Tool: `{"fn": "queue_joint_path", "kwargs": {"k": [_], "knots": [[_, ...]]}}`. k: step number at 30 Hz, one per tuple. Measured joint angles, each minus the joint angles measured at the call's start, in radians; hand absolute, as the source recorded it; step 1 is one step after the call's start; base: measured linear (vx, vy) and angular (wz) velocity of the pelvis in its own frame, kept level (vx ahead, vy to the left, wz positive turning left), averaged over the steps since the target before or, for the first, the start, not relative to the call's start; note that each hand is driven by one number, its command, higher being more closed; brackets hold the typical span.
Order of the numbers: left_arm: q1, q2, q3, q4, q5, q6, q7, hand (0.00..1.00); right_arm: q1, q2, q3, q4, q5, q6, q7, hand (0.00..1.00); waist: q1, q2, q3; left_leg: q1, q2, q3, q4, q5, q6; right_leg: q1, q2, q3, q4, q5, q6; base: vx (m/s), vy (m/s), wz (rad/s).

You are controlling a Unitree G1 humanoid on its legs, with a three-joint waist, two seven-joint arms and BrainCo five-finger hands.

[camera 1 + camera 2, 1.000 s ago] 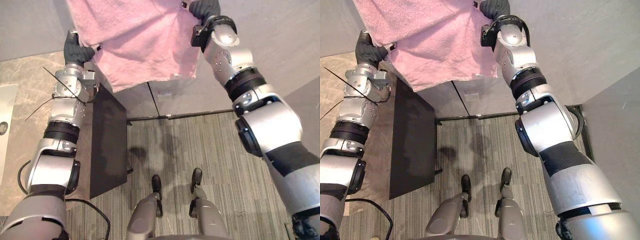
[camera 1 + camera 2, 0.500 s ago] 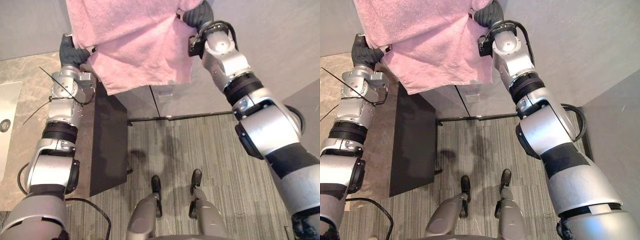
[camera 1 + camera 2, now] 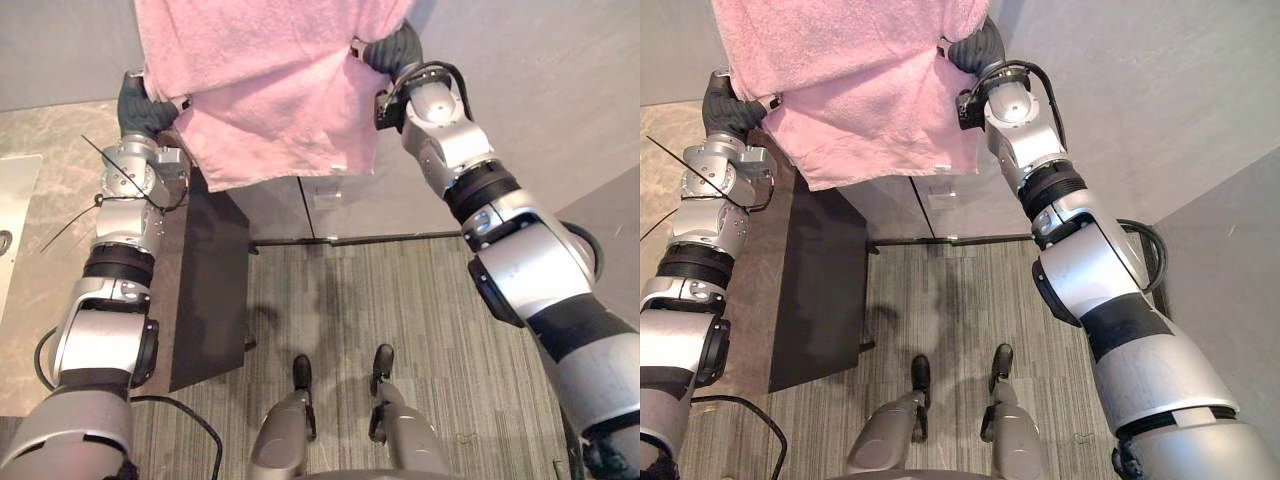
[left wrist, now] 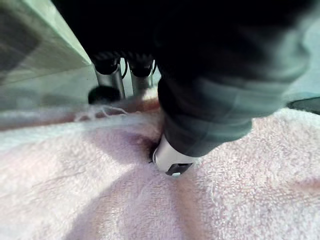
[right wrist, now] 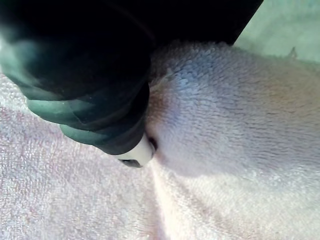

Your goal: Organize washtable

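Two hands stretch a fluffy pink terry towel (image 3: 270, 90) aloft in the eye views, left hand (image 3: 145, 105) and right hand (image 3: 392, 50) at opposite edges. Left wrist view: its thumb pinches looped pile. Right wrist view: its thumb clamps a bunched fold.

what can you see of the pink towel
The pink towel is fluffy terry cloth, held spread in the air between both hands: the left hand pinches one side edge, the right hand the other. It looks doubled over, its lower hem with a small white tag hanging free.
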Motion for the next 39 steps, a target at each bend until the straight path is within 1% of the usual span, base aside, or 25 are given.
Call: {"fn": "queue_joint_path", "kwargs": {"k": [1,3,7,13,15,20,25,27,29,33,35,36,37,38,39], "knots": [[0.0,0.0,0.001,0.016,0.001,0.001,0.0,0.0,0.002,-0.004,-0.001,0.001,0.0,0.002,-0.001,0.0,0.0,0.0,0.0,0.001,0.0,0.0,-0.002,0.001,0.0,0.001,0.0,0.0,0.0,0.0,0.0,0.04,0.014,0.01],[0.004,0.001,0.002,0.045,0.001,0.02,0.002,0.0,0.011,-0.027,-0.009,0.004,0.001,0.007,-0.004,0.0,0.004,-0.001,0.0,0.004,-0.001,-0.001,-0.007,0.003,0.0,0.002,0.0,-0.001,0.0,0.0,0.0,0.03,0.017,0.03],[0.004,0.005,0.002,0.051,-0.002,0.028,0.0,0.0,0.026,-0.056,-0.038,0.02,0.019,0.008,-0.006,0.0,0.02,-0.001,0.0,0.009,-0.001,0.0,-0.01,0.004,0.0,0.005,0.0,0.0,0.0,0.0,0.0,0.04,0.016,-0.01],[0.009,0.046,0.002,0.051,-0.036,0.028,-0.001,0.0,0.046,-0.076,-0.051,0.021,0.127,0.011,-0.009,0.0,0.023,-0.001,-0.001,0.025,-0.002,-0.004,-0.037,0.023,-0.001,0.011,0.001,-0.005,0.0,0.0,0.0,0.04,0.015,0.03],[0.021,0.057,0.002,0.05,-0.044,0.028,-0.002,0.0,0.054,-0.076,-0.051,0.021,0.157,0.011,-0.009,0.0,0.023,-0.004,-0.003,0.031,-0.002,-0.004,-0.04,0.024,-0.001,0.015,0.001,-0.003,0.0,0.0,0.0,0.02,0.011,-0.01],[0.042,0.084,0.005,0.05,-0.044,0.028,-0.009,0.0,0.09,-0.084,-0.051,0.02,0.182,0.014,0.004,0.0,0.021,-0.027,-0.016,0.032,-0.001,-0.004,-0.04,0.024,-0.002,0.016,0.002,-0.003,0.0,-0.002,-0.002,0.02,0.009,0.0],[0.056,0.085,0.051,0.048,-0.044,0.028,-0.021,0.0,0.107,-0.109,-0.063,0.018,0.21,0.028,0.022,0.0,0.022,-0.029,-0.018,0.057,-0.001,-0.003,-0.041,0.024,-0.002,0.04,0.002,-0.002,0.0,-0.002,-0.003,0.03,0.014,-0.01],[0.067,0.091,0.079,0.047,-0.044,0.028,-0.021,0.0,0.145,-0.129,-0.102,0.018,0.212,0.035,0.03,0.0,0.022,-0.03,-0.023,0.067,-0.002,-0.003,-0.043,0.024,-0.002,0.05,0.002,-0.003,0.0,-0.003,-0.003,0.0,0.0,0.0],[0.081,0.104,0.079,0.047,-0.044,0.028,-0.021,0.0,0.18,-0.14,-0.131,0.019,0.218,0.041,0.036,0.0,0.021,-0.033,-0.036,0.068,-0.002,-0.002,-0.044,0.024,-0.002,0.05,0.002,-0.003,0.0,-0.004,-0.004,0.0,0.0,0.0],[0.094,0.142,0.085,0.047,-0.044,0.028,-0.022,0.0,0.253,-0.186,-0.19,0.023,0.208,0.078,0.047,0.0,0.021,-0.035,-0.04,0.094,-0.001,-0.001,-0.046,0.024,-0.002,0.073,0.002,0.0,0.0,-0.004,-0.004,0.02,0.014,-0.02],[0.095,0.15,0.122,0.042,-0.043,0.028,-0.022,0.0,0.282,-0.212,-0.261,0.022,0.189,0.08,0.045,0.0,0.017,-0.035,-0.04,0.112,-0.001,0.001,-0.048,0.023,-0.002,0.091,0.002,0.001,0.0,-0.006,-0.004,0.0,0.01,-0.02],[0.097,0.152,0.124,0.034,-0.043,0.028,-0.021,0.0,0.288,-0.218,-0.288,0.021,0.18,0.08,0.041,0.0,0.017,-0.035,-0.04,0.117,-0.001,0.001,-0.049,0.023,-0.002,0.094,0.002,0.001,0.0,-0.007,-0.004,0.0,0.0,0.0],[0.127,0.155,0.141,-0.019,-0.043,0.029,-0.022,0.0,0.33,-0.232,-0.38,-0.034,0.164,0.079,0.023,0.0,0.015,-0.035,-0.05,0.12,-0.001,0.002,-0.052,0.023,-0.002,0.098,0.002,0.0,0.0,-0.01,-0.003,0.01,0.015,0.05],[0.147,0.155,0.152,-0.044,-0.043,0.029,-0.021,0.0,0.359,-0.233,-0.416,-0.083,0.159,0.077,0.008,0.0,0.012,-0.034,-0.059,0.12,-0.001,0.002,-0.054,0.023,-0.002,0.097,0.002,-0.001,0.0,-0.011,-0.003,0.02,0.014,0.04],[0.187,0.155,0.17,-0.084,-0.042,0.028,-0.014,0.0,0.42,-0.233,-0.467,-0.192,0.13,0.069,-0.031,0.0,0.001,-0.034,-0.082,0.125,-0.001,0.002,-0.064,0.024,-0.002,0.098,0.002,-0.001,0.0,-0.014,-0.002,0.03,0.01,0.02]]}}
